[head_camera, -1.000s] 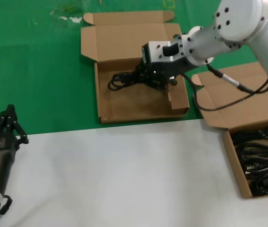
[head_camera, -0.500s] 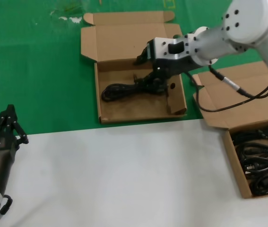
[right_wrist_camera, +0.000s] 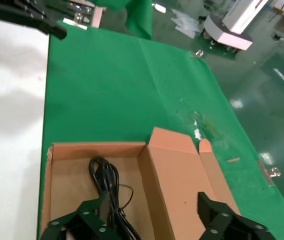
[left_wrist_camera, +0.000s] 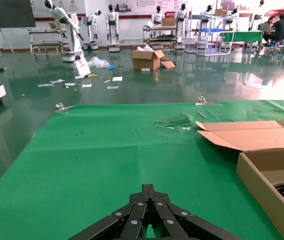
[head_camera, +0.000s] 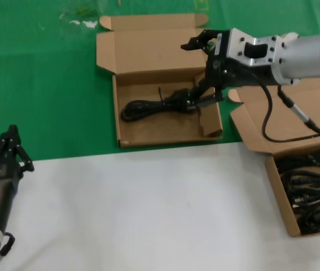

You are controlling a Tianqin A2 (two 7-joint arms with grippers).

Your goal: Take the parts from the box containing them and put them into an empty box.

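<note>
Right gripper [head_camera: 202, 70] above the wide shallow brown cardboard box [head_camera: 130, 132], fingers spread apart, holding nothing. Black looped power cord [head_camera: 157, 106] flat inside that box, apparently untouched. Left gripper [head_camera: 4, 151] parked well away, fingers together.

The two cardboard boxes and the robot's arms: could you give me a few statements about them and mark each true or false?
1. One power cord bundle lies in the wide shallow box. True.
2. The right gripper is shut on that cord. False: its fingers are spread open above the box and hold nothing.
3. The narrow deeper box at the robot's right has nothing in it. False: several black cords fill it.
4. The left gripper is shut, off to the robot's left, away from both boxes. True.
5. Both boxes have their lids closed. False: both lids are folded back open.
</note>
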